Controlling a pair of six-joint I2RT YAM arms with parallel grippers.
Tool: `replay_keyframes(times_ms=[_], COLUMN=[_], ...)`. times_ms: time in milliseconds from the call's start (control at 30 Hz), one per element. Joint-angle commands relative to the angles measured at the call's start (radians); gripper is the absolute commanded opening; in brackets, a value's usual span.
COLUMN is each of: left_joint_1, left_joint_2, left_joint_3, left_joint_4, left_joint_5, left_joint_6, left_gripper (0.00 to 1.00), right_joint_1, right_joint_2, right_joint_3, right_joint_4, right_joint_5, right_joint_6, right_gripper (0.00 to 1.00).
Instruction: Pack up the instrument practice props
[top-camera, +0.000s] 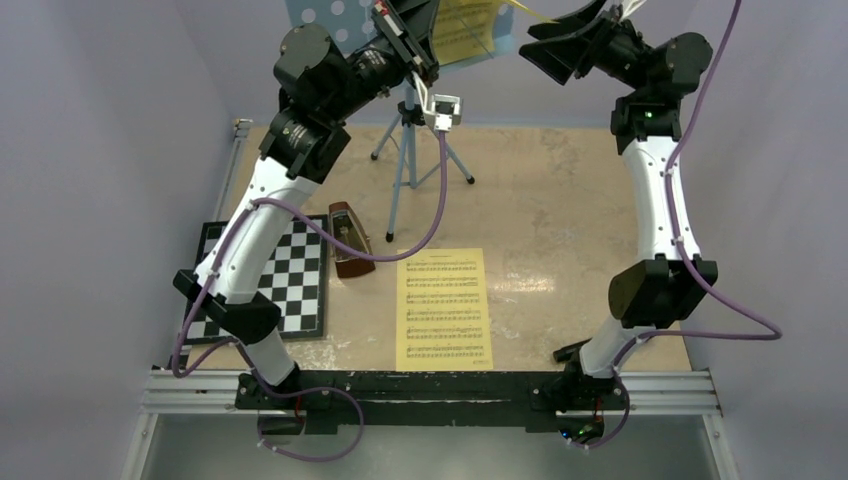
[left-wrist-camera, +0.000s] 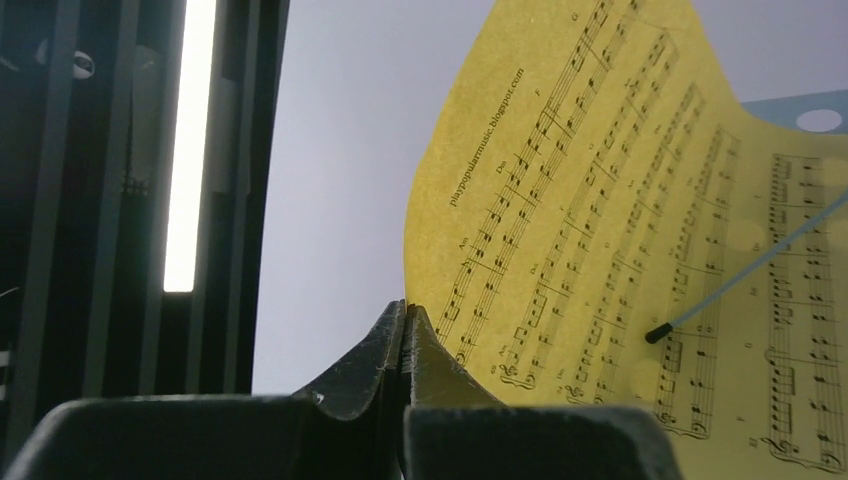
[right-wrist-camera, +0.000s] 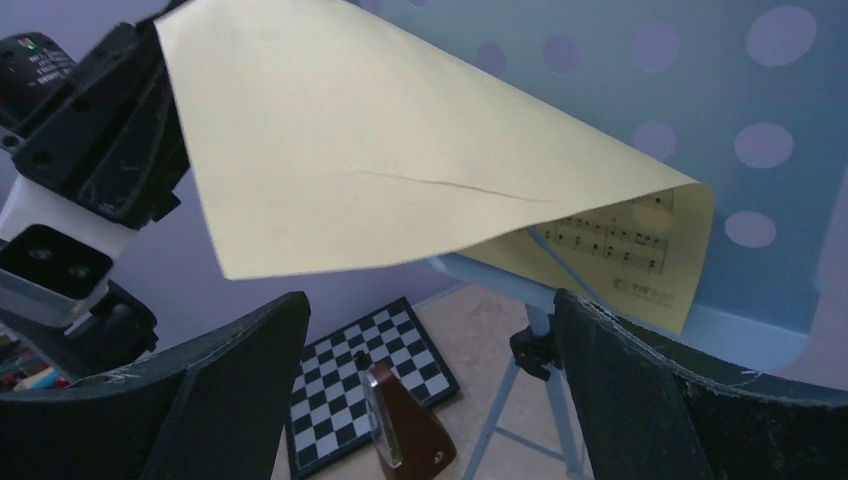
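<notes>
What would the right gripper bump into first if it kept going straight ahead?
Most likely the curled yellow sheet, which hangs right in front of the open right gripper, with the blue music stand just behind it. Depth is hard to judge from here.

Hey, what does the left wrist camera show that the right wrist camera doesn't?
Only the left wrist view shows the left jaws pinching the edge of the yellow sheet and its printed web address. Only the right wrist view shows the metronome, the chessboard and the sheet's blank back. Both show that sheet against the light-blue stand.
</notes>
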Motion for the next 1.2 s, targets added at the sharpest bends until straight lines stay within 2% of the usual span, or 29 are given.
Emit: replay_keyframes(times_ms=[0, 167, 267, 433, 533, 633, 933, 1167], left_joint_1=[0.005, 0.004, 0.004, 0.003, 0.004, 0.004, 0.004, 0.004], left_joint_2=[0.053, 0.142, 0.158, 0.167, 0.174, 0.184, 0.156, 0.153], left_joint_3=[0.113, 0.219, 0.225, 0.227, 0.232, 0.247, 0.220, 0.221], left_joint_4=[0.085, 0.103, 0.118, 0.138, 0.182, 0.197, 0.195, 0.199], left_joint_5=[0.017, -0.058, -0.077, -0.102, -0.130, -0.173, -0.239, -0.246], left_joint_6=[0.010, 0.020, 0.018, 0.014, 0.011, -0.007, -0.045, -0.061], left_gripper=[0.00, 0.00, 0.00, 0.00, 0.00, 0.00, 0.00, 0.00], right_joint_1=[-0.010, 0.003, 0.014, 0.129, 0.200, 0.252, 0.335, 0.354], right_joint_2=[-0.082, -0.177, -0.215, -0.273, -0.277, -0.246, -0.131, -0.078], right_joint_3=[-0.105, -0.307, -0.356, -0.408, -0.442, -0.418, -0.294, -0.258], right_joint_4=[-0.040, -0.119, -0.171, -0.161, -0.074, -0.025, -0.078, -0.063], right_joint_5=[-0.011, 0.070, 0.139, 0.308, 0.428, 0.542, 0.639, 0.685], right_joint_6=[-0.193, -0.540, -0.705, -1.020, -1.177, -1.223, -1.319, -1.330], right_gripper=[0.97, 0.93, 0.88, 0.80, 0.72, 0.61, 0.60, 0.50])
